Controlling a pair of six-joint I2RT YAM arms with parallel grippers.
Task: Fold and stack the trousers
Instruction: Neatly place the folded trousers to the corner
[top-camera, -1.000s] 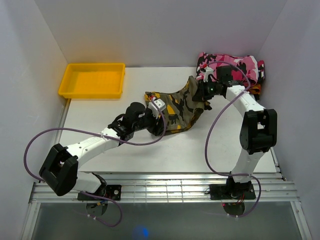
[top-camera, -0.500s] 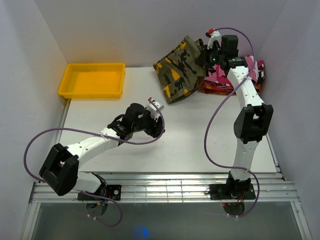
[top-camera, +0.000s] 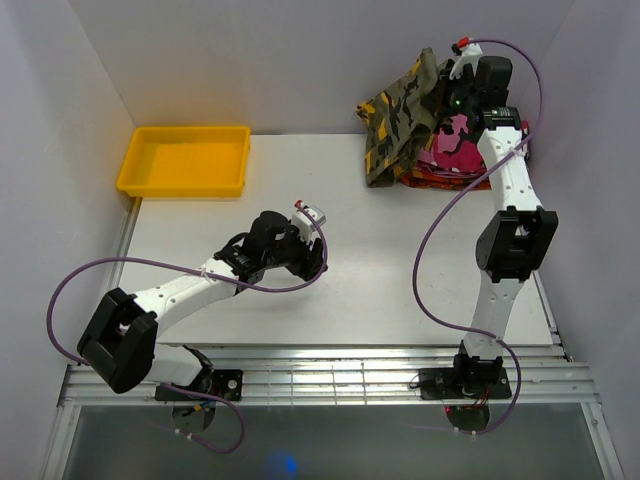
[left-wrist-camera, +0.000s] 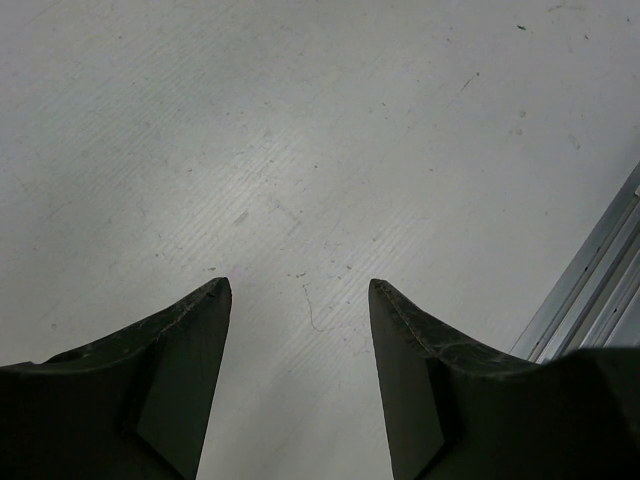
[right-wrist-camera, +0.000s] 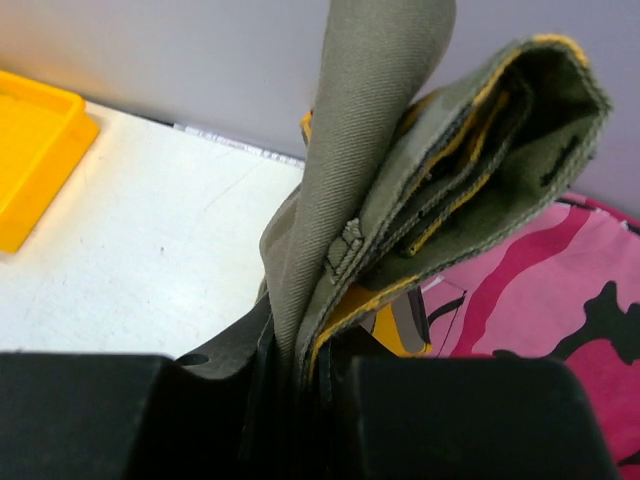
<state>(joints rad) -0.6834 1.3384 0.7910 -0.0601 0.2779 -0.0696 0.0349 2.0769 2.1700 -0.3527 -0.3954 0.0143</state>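
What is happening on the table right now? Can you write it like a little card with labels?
Trousers: olive, black and yellow camouflage cloth trousers, folded, held up at the back right
Right gripper: shut on the trousers' edge
Left gripper: open, holding nothing, over the white table
Behind the trousers: pink, white and black camouflage garment, lying at the back right corner
Tray: yellow plastic tray, nothing inside, back left

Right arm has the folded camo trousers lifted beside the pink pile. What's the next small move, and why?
Probably shift the trousers a little rightward over the pink camouflage garment, then lower them before opening. The right gripper is shut on their folded edge, and they hang mostly off that garment's left side.
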